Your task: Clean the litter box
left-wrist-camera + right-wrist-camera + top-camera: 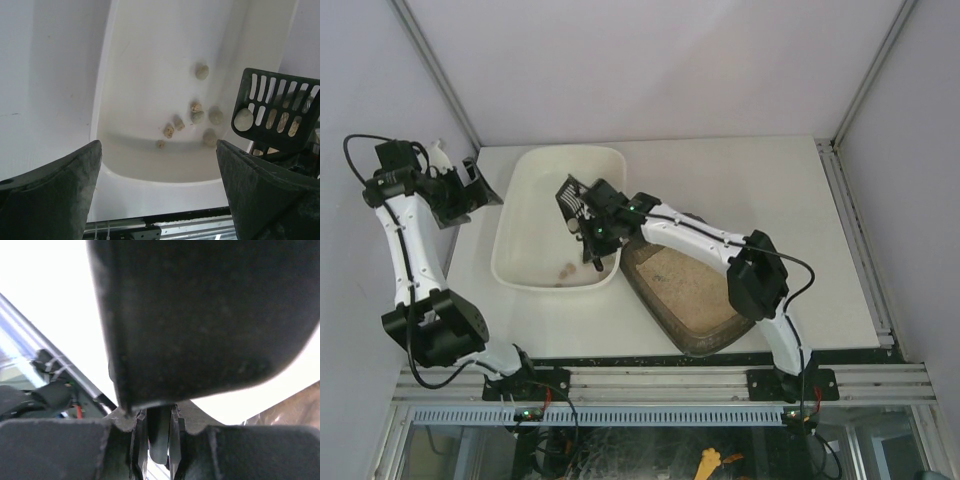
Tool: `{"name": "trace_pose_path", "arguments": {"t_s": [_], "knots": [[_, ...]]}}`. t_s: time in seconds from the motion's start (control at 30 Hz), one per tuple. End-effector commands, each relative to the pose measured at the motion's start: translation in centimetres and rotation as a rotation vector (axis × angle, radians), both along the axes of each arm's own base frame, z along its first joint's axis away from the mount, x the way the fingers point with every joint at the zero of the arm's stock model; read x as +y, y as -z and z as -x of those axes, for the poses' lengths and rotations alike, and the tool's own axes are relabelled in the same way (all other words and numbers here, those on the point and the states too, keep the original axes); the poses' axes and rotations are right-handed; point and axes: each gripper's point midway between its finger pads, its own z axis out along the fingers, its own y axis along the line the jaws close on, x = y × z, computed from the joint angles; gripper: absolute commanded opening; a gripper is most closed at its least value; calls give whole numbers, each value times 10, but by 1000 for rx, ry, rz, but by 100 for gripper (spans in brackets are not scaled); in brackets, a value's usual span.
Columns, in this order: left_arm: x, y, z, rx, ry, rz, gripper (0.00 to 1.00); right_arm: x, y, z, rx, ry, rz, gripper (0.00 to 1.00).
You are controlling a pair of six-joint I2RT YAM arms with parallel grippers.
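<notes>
Left arm (405, 240) raised, left tool (470, 193) gaping; right arm (690, 235) reaches forward-left, right tool (595, 226) clamped on a scoop (573, 198).

Table (750, 180) bears tub (545, 200), litter box (712, 344), seemingly touching.

We can read no text, label, brand or number in any of the three views. The white tub (508, 232), the litter box (705, 346) and the slotted scoop (242, 102) show us only plain surfaces.
</notes>
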Motion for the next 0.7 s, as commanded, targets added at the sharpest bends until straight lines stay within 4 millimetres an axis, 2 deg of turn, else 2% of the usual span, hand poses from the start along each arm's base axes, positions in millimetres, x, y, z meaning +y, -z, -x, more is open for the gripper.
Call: {"name": "trace_pose_path", "arguments": {"t_s": [0.0, 0.17, 0.3, 0.47, 0.67], "knots": [[-4, -22, 6, -136, 64, -78, 100, -37, 1, -10, -249, 12, 297, 0], [-5, -20, 16, -147, 117, -130, 100, -61, -11, -20, -483, 53, 520, 0], [-9, -22, 22, -171, 171, -163, 100, -68, -22, -18, -621, 8, 633, 0], [-13, -25, 29, -175, 217, -191, 100, -70, -27, -16, -642, -3, 659, 0], [-10, -32, 32, -206, 183, -230, 100, -67, -38, -13, -642, -4, 615, 0]]}}
